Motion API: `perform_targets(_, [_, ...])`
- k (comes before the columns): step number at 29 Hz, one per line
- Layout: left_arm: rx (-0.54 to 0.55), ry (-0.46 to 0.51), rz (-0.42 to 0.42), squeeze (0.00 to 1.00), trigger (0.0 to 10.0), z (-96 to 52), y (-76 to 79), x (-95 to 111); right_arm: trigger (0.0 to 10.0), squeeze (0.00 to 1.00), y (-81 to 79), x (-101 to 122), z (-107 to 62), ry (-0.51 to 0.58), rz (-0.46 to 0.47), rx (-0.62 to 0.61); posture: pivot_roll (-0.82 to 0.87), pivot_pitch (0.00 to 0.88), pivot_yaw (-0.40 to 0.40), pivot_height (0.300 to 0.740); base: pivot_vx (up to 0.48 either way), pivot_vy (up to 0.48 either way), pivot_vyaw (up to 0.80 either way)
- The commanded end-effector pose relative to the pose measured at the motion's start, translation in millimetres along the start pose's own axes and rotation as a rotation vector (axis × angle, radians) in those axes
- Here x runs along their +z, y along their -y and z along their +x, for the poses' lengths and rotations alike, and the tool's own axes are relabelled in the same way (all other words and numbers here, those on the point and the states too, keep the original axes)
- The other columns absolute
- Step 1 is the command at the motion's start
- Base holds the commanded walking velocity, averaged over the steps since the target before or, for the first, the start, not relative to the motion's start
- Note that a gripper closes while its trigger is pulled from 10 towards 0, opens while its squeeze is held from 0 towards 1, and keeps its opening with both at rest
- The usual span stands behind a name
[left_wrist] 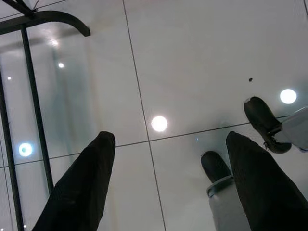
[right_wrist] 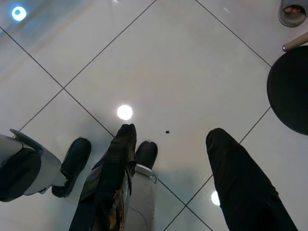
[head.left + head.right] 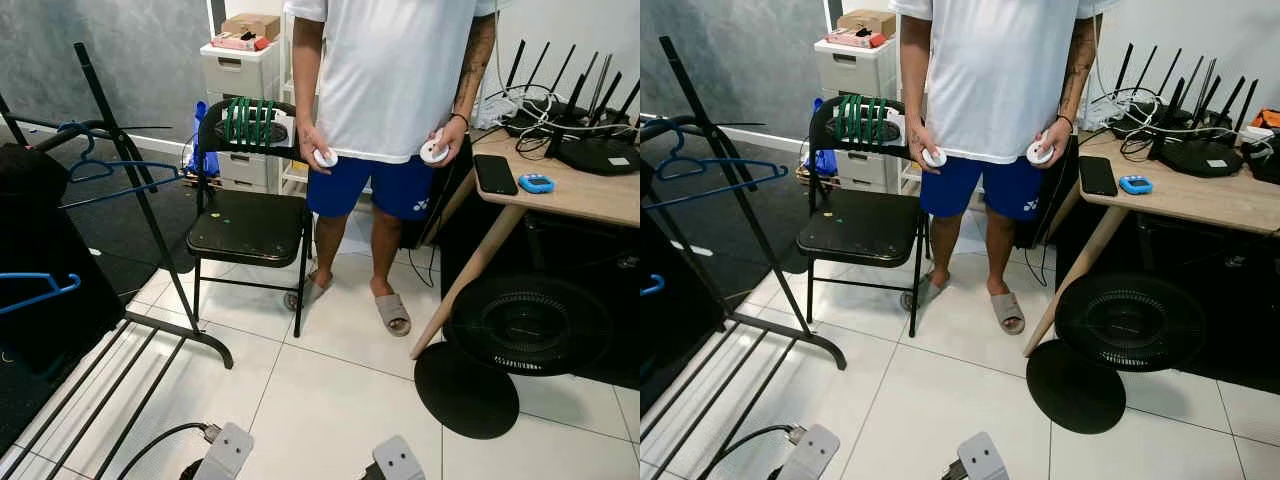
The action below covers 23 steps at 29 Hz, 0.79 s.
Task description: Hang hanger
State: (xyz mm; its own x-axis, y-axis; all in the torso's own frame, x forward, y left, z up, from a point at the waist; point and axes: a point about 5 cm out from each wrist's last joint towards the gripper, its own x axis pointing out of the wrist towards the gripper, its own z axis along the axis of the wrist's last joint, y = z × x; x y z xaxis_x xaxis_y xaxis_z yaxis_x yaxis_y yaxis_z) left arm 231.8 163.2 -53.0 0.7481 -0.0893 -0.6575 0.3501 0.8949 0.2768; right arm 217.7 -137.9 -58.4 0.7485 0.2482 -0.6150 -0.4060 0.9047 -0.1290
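Landmark: black folding metal chair point(image 3: 248, 225), standing on the white tiled floor point(image 3: 330, 390) ahead of the robot.
Green cord: wound around the chair's backrest.
Rack: black metal clothes rack point(image 3: 150, 230) to the left of the chair, its foot bar on the floor near the chair's front legs.
Blue hangers: thin blue plastic hangers point(image 3: 105, 170) already on the rack, left of the chair.
Person: in white shirt and blue shorts point(image 3: 385, 100), just right of the chair and behind it, a round white controller in each hand.
Tabletop: light wooden tabletop point(image 3: 580, 190) well right of the chair, carrying a black phone point(image 3: 495, 174) and black routers.
Left tool point(image 1: 168, 187): hanging low, pointed at the floor, fingers wide apart, empty.
Right tool point(image 2: 168, 183): likewise low over the tiles, fingers spread, holding nothing.
Progress: apparently at the very start; nothing grasped.
Left to do: take a blue hanger, hook it on the rack.
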Motion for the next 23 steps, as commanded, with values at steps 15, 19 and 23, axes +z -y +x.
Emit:
perform_targets(15, [0.019, 0.045, 0.018, 0.00, 10.0, -0.9, -4.5, 3.0, 10.0, 0.00, 6.8, 6.7, -0.5, 0.059, -0.010, -0.034, -0.11, 0.064, 0.038, 0.740, 0.000, 0.000, 0.00])
perform_targets(19, [0.027, 0.092, -0.008, 0.00, 10.0, 0.5, -8.7, 13.1, 10.0, 0.00, 14.1, 16.3, 0.4, 0.115, 0.031, -0.061, -0.11, 0.068, 0.038, 0.740, 0.000, 0.000, 0.00])
perform_targets(23, [0.011, 0.364, -0.084, 0.00, 10.0, -5.5, -25.2, 77.7, 10.0, 0.00, 38.3, 66.1, -3.2, 0.400, 0.066, -0.142, -0.12, 0.080, 0.047, 0.740, 0.000, 0.000, 0.00])
